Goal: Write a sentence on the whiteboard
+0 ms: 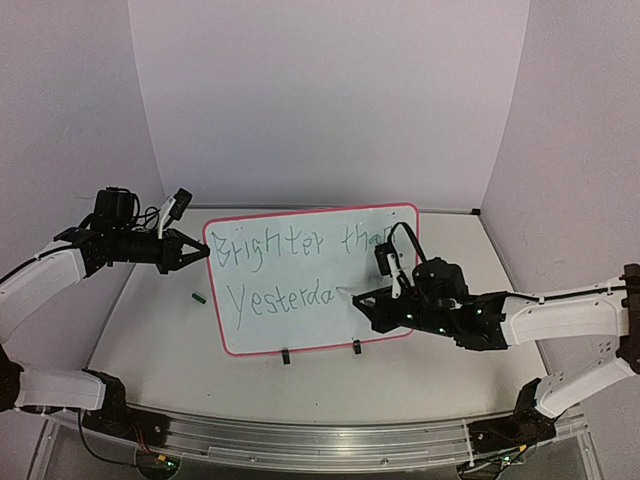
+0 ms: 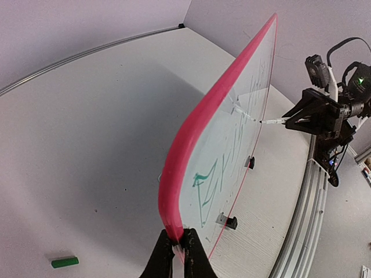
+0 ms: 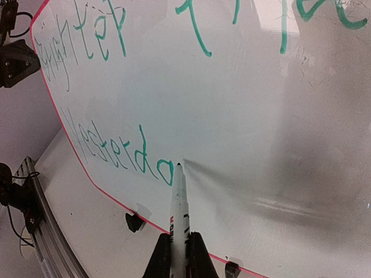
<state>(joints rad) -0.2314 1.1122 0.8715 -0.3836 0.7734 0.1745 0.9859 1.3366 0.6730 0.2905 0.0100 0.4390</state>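
Note:
The whiteboard (image 1: 290, 328) (image 2: 232, 145) (image 3: 243, 116), white with a thin red-pink frame, stands tilted on its lower long edge. My left gripper (image 1: 203, 251) (image 2: 178, 246) is shut on its left edge. The green sentence (image 1: 280, 300) (image 3: 116, 153) reads "Brighter than" above "Yesterda". My right gripper (image 1: 375, 298) (image 3: 178, 246) is shut on a white marker (image 1: 350, 292) (image 3: 178, 200). The marker's tip meets the board just right of the last "a". From the left wrist view the marker (image 2: 272, 121) reaches the board's face from the right.
A small green cap (image 1: 199, 296) (image 2: 64, 262) lies on the grey table left of the board. Two black clips (image 1: 286, 357) (image 1: 356, 348) sit under the board's lower edge. A metal rail (image 1: 320, 435) runs along the near table edge. White walls close in the back and sides.

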